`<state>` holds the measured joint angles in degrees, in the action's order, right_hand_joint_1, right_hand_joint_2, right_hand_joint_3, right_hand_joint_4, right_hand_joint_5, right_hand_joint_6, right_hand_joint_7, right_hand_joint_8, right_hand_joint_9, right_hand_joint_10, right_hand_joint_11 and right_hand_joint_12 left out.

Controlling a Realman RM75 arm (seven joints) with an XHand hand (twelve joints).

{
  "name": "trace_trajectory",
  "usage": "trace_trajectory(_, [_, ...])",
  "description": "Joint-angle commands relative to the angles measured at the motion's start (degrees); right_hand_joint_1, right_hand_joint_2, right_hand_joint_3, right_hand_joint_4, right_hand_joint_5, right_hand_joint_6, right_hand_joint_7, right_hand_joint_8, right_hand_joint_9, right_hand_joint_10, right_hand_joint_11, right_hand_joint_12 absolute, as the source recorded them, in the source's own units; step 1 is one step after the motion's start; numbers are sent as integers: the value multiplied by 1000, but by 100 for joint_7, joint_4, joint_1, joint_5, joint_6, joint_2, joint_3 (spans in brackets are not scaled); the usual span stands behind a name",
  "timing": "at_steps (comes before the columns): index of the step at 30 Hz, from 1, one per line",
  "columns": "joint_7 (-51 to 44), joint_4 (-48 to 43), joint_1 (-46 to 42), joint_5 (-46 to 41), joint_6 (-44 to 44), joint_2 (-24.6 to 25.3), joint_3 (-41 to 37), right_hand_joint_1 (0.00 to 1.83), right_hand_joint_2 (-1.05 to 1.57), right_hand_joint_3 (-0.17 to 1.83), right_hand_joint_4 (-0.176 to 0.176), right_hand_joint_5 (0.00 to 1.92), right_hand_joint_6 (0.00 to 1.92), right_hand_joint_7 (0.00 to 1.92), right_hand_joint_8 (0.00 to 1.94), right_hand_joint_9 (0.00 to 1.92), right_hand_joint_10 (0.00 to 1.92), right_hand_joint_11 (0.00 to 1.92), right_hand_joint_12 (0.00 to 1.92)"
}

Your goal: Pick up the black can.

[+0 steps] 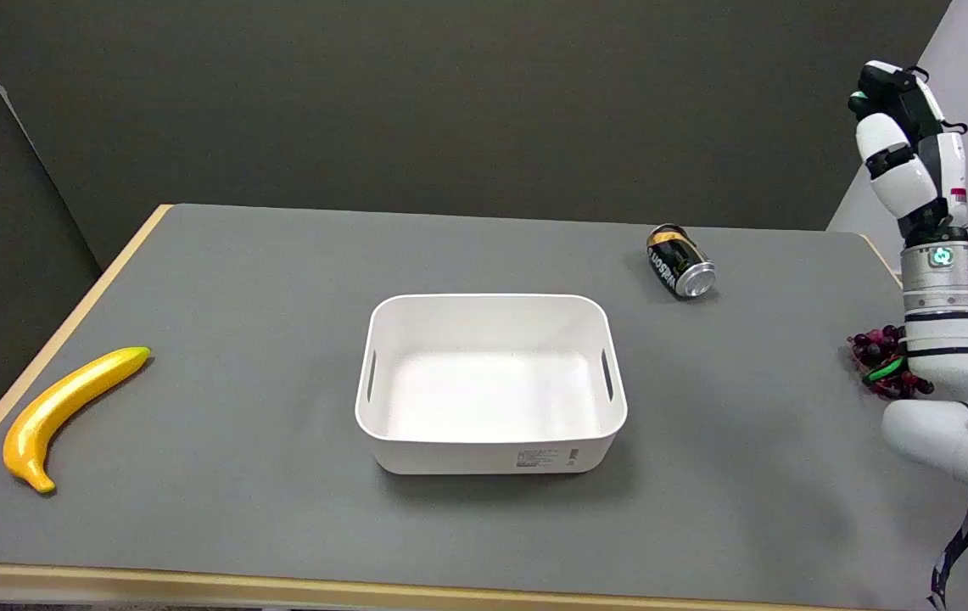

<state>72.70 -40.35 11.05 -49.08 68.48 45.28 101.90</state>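
While raised at right: hand [903, 140], fingers curled in, nothing held
Can [679, 260]: lying sideways on bench [237, 475], behind bin [490, 382]

Grey table [237, 475], banana [68, 407], white bin [492, 450], black can [679, 259], grapes [874, 361]

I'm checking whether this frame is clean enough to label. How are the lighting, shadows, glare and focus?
Head view: even, soft light; a faint shadow under the white bin on its near side. Small glare on the can at its silver end and on the banana. Focus is sharp overall; the raised right hand is crisp, the grapes partly hidden by the arm.
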Motion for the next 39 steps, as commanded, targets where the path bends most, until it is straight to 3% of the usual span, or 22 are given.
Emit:
trace_trajectory(1, [23,205,32,161,-21,-120,-120,298,829,1003,10,275,541,357,360,317,743,90,1152])
trace_trajectory(5, [-74,21,-95,407,-102,-155,-174,291,823,1007,4,267,518,356,360,310,741,77,1147])
trace_trajectory(8, [-660,-246,-139,866,-521,-214,-200,315,779,1008,-1,244,478,342,373,296,736,52,1096])
trace_trajectory(12, [-1650,-804,-220,1293,-1475,-249,-230,369,686,987,-80,168,440,253,383,206,714,-1,936])
trace_trajectory(14, [-2215,-1077,-238,1328,-1972,-234,-230,362,731,861,-110,165,383,262,333,190,730,-1,859])
trace_trajectory(16, [-2777,-1292,-230,1284,-2474,-170,-230,356,722,797,-168,140,375,297,403,217,855,-1,837])
trace_trajectory(22, [-5429,-1919,-69,230,-3695,439,-386,347,711,744,-176,119,422,294,489,189,914,-1,818])
trace_trajectory(25, [-6824,-2005,155,-312,-3944,766,-290,327,622,903,-176,114,522,276,587,215,845,-1,875])
trace_trajectory(28, [-7916,-2034,318,-1119,-4185,960,-74,334,618,898,-176,133,545,300,611,227,862,-1,928])
trace_trajectory(31, [-8709,-1981,416,-2090,-4137,1019,251,358,683,763,-176,164,528,330,592,207,955,-1,946])
trace_trajectory(35, [-9557,-2020,451,-3247,-3918,1030,603,358,609,899,-176,148,576,315,647,232,873,-1,976])
trace_trajectory(39, [-10253,-2107,460,-3971,-3708,1030,875,374,687,729,-176,166,542,323,616,184,970,-1,953])
